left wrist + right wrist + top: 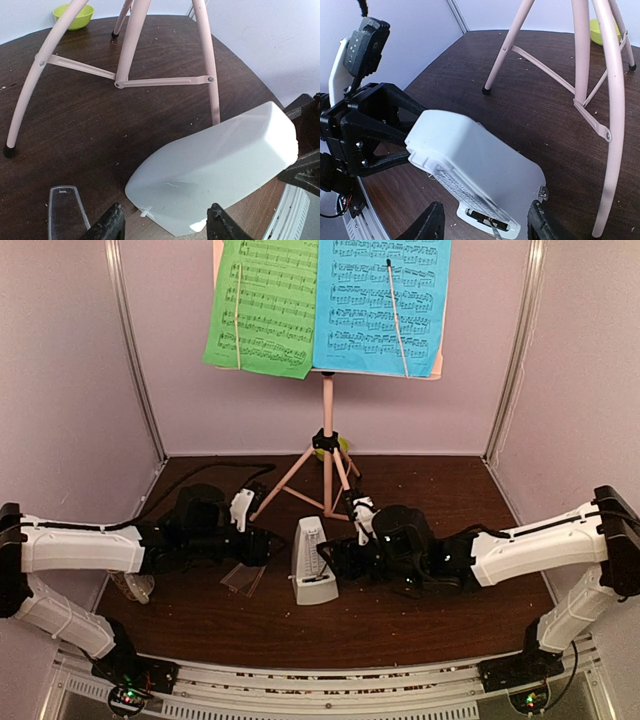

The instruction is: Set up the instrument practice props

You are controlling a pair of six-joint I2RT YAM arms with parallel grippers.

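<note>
Left side: clear cover (243, 577) lies flat on table (430, 625) at 8 o'clock of metronome (312, 560), just beside left gripper (165, 219), fingers wide, holding nothing. Metronome stands upright, centre, near music stand (327, 440) legs; green sheet (262, 305) and blue sheet (385, 305) sit on its desk at 12 o'clock. Right gripper (482, 219) at 3 o'clock, fingers wide, empty. Risks: 2 grippers flank a tall narrow body, any brush likely tips it; right arm near a stand leg, a knock could shake sheets loose; left arm may drag clear cover.
</note>
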